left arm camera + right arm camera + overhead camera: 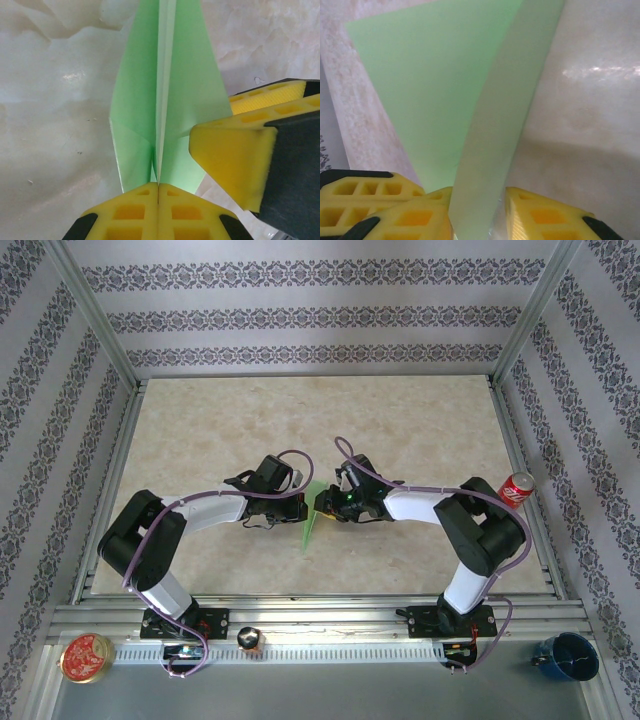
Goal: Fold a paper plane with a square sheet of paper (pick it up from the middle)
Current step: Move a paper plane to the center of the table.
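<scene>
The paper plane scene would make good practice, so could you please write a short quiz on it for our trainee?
1. True or false: the left pincer is shut on the paper plane.
2. What stands on the table beside the right arm's elbow? A) a red can B) a banana C) a book
3. What colour are the left pincer's fingers?

Key: 1 true. 2 A. 3 yellow.
</scene>
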Controlling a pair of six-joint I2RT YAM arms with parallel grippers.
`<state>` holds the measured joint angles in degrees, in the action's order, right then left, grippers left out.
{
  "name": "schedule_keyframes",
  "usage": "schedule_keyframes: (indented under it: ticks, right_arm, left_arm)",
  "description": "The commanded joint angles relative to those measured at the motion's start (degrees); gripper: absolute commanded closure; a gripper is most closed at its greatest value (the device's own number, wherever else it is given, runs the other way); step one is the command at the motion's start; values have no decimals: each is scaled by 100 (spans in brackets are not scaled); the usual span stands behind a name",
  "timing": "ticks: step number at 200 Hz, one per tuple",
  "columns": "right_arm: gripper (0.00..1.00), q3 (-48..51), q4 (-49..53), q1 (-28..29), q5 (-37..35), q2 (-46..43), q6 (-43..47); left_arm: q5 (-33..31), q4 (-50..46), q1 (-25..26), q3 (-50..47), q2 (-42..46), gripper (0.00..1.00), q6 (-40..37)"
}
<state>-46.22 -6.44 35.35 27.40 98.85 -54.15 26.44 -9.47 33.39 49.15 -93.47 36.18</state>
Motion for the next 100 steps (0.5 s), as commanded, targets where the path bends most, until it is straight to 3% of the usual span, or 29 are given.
schedule_keyframes:
  ticks: [1,15,39,61,100]
  right_arm:
    - [72,124,17,-93,-109,22,12]
    - [75,170,-24,-132,-16,29,26]
    - [84,252,-125,-178,123,55,71]
    - [90,313,-164,-225,178,86,84]
    - [94,359,-260,-257,240,117,72]
  left_arm:
    - [-108,-168,63,86,154,100,-118]
    - [-125,-187,67,93,137,100,-138]
    - [-54,-225,67,151,50,89,-164]
    - [4,-195,63,182,-9,86,-165]
    - [65,-264,63,274,-106,73,-225]
